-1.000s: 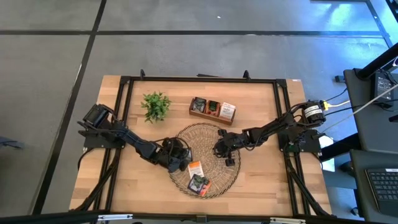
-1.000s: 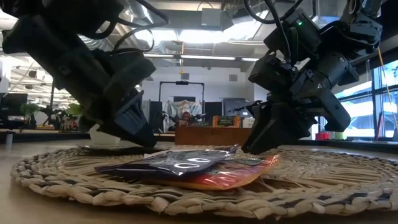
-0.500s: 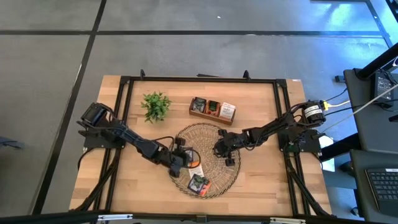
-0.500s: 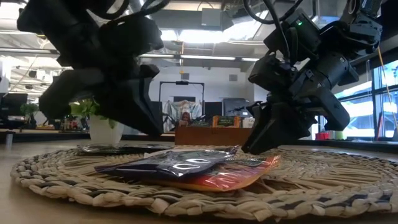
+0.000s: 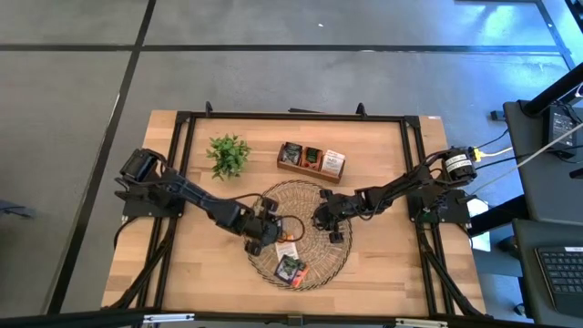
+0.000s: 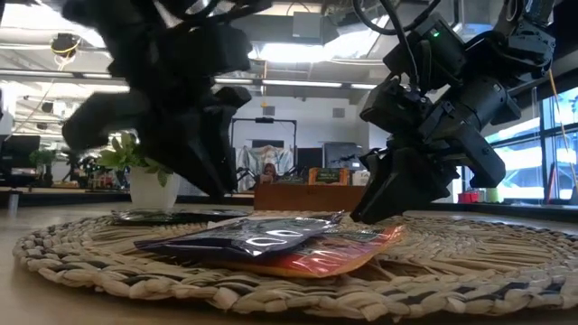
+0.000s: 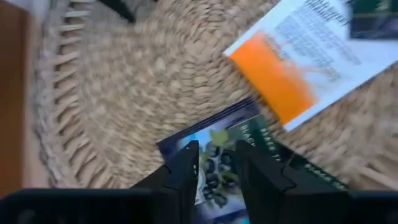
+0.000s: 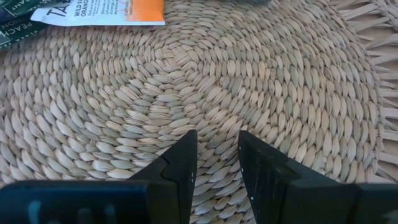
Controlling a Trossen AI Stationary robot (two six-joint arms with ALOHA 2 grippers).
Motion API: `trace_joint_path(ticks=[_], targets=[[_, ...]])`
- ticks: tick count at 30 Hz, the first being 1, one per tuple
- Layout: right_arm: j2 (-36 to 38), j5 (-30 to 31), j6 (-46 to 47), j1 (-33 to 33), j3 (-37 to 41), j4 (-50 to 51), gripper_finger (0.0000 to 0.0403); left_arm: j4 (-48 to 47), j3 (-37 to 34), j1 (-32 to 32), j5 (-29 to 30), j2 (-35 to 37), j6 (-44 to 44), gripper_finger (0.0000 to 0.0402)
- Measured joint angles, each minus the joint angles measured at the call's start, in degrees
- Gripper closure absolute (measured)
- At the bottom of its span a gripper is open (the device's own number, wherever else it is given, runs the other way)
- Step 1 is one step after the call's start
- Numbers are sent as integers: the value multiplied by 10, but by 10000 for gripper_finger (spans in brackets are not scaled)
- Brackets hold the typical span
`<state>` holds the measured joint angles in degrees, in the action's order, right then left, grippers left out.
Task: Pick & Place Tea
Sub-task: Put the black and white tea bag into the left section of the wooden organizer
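Three tea sachets overlap on the near part of the round woven tray [image 5: 314,196]: an orange-and-white one, an orange one and a dark one [image 5: 292,269]. A fourth, dark blue sachet [image 7: 211,134] lies flat on the tray under my left gripper [image 5: 267,235]. That gripper [image 7: 216,149] is open by a narrow gap and sits over the tray's left part. It does not touch the sachet. My right gripper [image 5: 319,219] points down over the tray's middle [image 8: 205,81], open by a narrow gap [image 8: 216,137], with nothing between its fingers.
The brown wooden box [image 5: 311,161] with more sachets in its compartments stands beyond the tray's far edge. The small green plant [image 5: 228,155] stands to the box's left. A black frame runs around the table, and bare wood shows to the left and right of the tray.
My left gripper has moved a little toward the table's right and near edge, further onto the tray and closer to the overlapping sachets. My right gripper and the sachets have kept still.
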<state>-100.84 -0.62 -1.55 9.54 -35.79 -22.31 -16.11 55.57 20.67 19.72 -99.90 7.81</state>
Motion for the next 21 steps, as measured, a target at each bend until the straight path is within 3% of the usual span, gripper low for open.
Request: trace_joint_path(ticks=[8, 15, 21], targets=[[0, 1, 0, 0, 0, -4, 282, -108, 47, -44, -161, 0, 37, 288], [0, 17, 15, 0, 0, -6, 282, -111, 47, -69, -163, -1, 135, 288], [0, 17, 14, 0, 0, -6, 282, -111, 48, -81, -181, -33, 144, 286]])
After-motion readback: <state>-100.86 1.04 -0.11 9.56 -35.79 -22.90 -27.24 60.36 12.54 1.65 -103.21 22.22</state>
